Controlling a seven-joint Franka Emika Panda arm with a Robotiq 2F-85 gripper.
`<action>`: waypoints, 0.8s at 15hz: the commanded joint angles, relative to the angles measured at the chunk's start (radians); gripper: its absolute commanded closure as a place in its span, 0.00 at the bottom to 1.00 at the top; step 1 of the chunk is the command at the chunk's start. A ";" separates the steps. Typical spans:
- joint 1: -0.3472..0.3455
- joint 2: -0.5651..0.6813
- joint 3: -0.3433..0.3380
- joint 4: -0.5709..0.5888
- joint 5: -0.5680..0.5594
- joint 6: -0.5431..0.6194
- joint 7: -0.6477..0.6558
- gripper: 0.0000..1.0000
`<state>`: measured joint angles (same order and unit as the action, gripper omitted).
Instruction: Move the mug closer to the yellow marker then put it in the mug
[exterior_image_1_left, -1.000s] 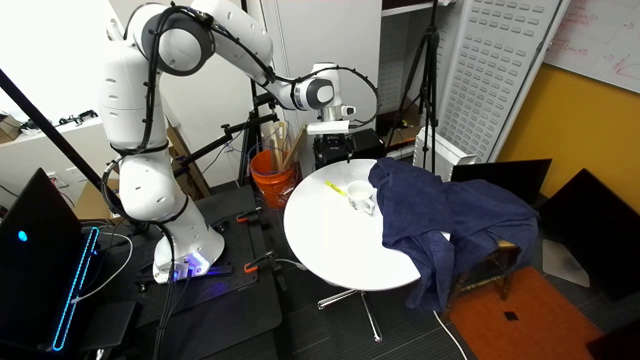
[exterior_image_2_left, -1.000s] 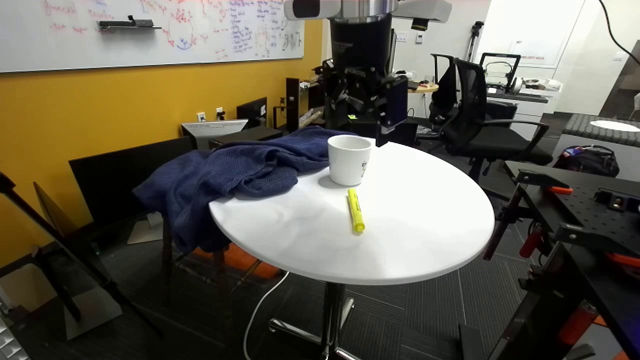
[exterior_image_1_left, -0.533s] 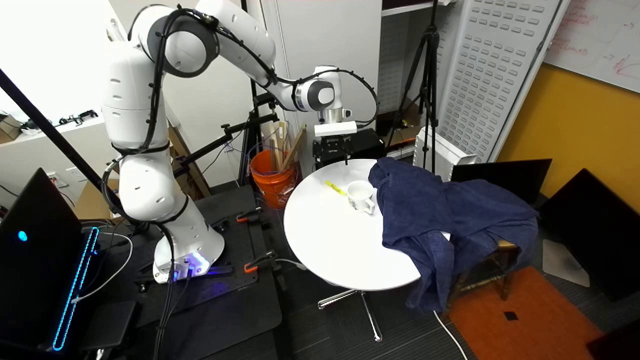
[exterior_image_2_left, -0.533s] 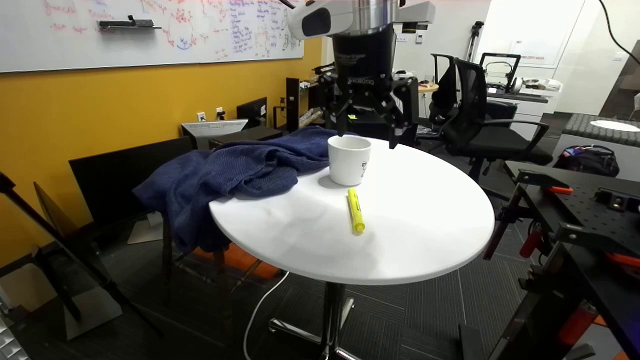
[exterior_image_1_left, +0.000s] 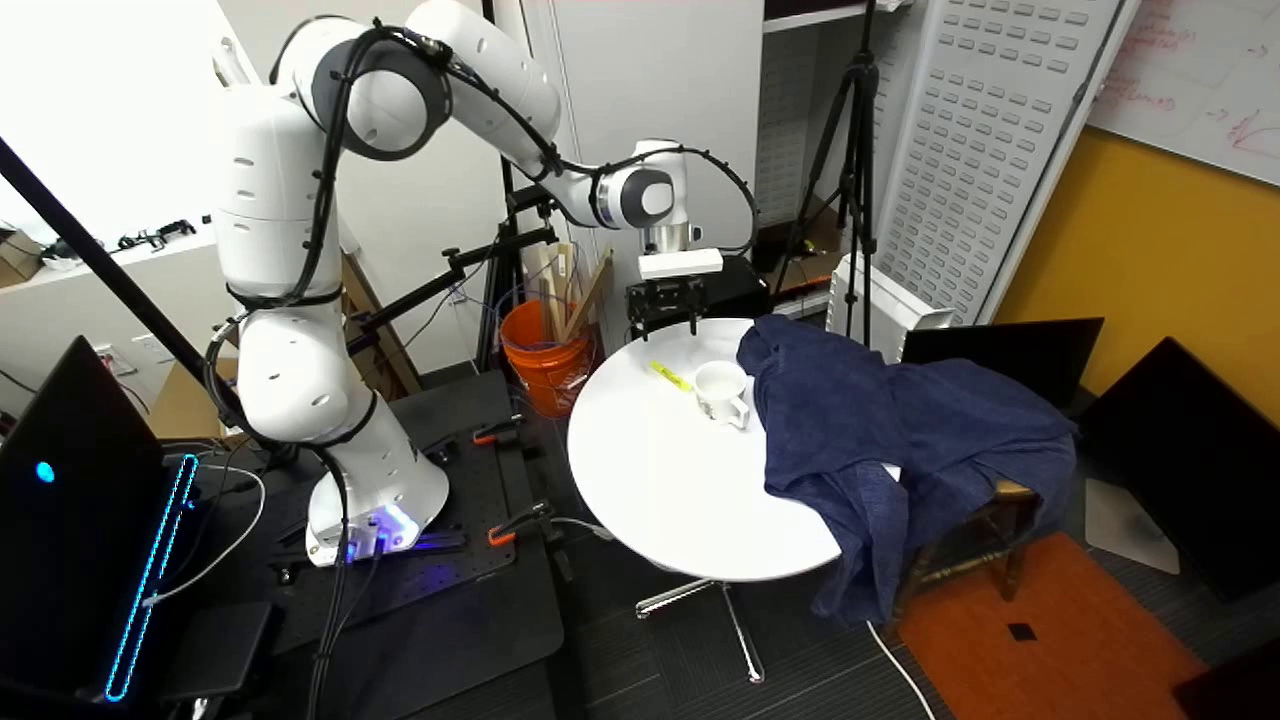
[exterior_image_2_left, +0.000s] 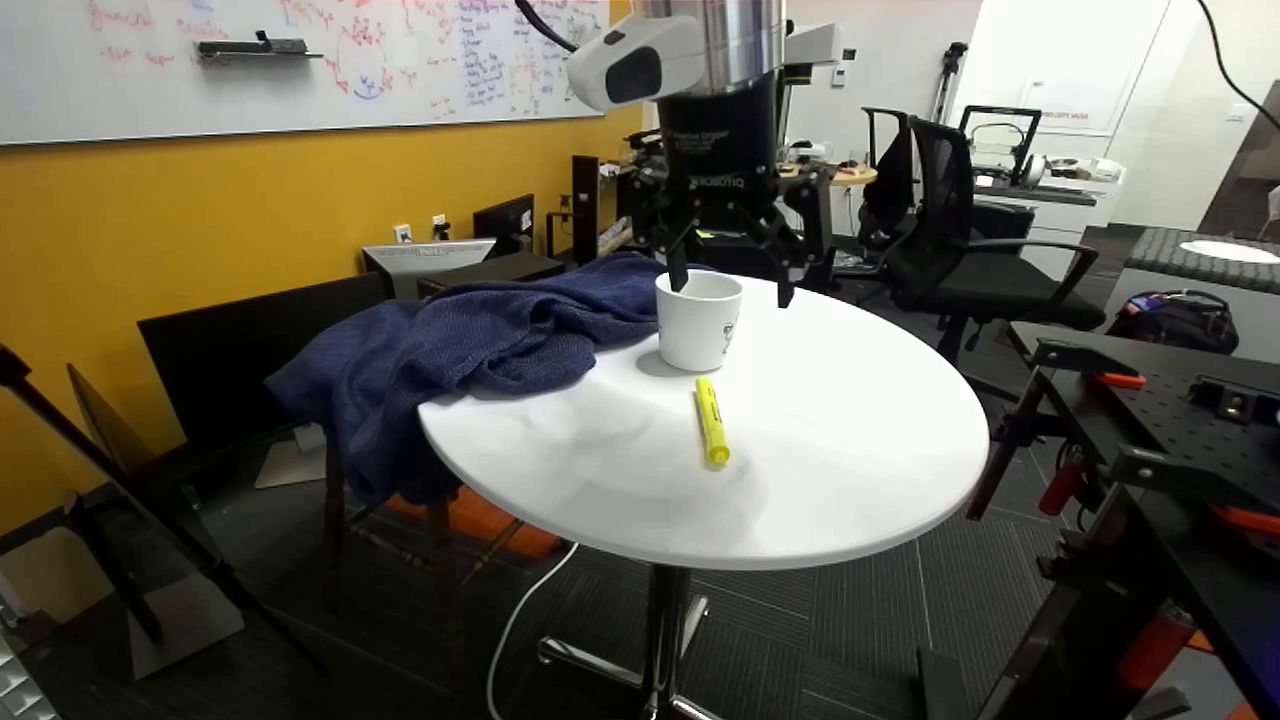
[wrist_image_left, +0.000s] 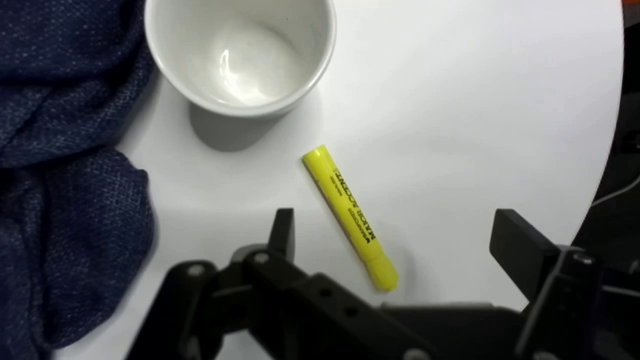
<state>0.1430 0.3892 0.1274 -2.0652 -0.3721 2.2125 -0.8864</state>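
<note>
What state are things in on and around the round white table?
Black two-finger gripper: open, holding nothing
White ceramic mug: upright, empty
Yellow cylindrical marker: lying flat on the table, outside the mug
Dark blue fabric cloth: rumpled, hanging over the table's edge
Orange plastic bucket: upright, wooden pieces sticking out

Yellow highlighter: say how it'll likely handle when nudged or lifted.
The yellow highlighter may roll if nudged, lying on its side on the smooth white tabletop. Its straight shape suggests stiffness; its slimness, probably little weight.
</note>
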 joint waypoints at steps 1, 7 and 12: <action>-0.015 0.006 0.014 0.003 0.003 0.001 -0.009 0.00; -0.009 0.053 0.006 -0.003 -0.029 0.057 0.003 0.00; 0.014 0.085 -0.013 -0.013 -0.154 0.082 0.014 0.00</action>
<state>0.1436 0.4647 0.1273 -2.0670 -0.4480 2.2566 -0.8845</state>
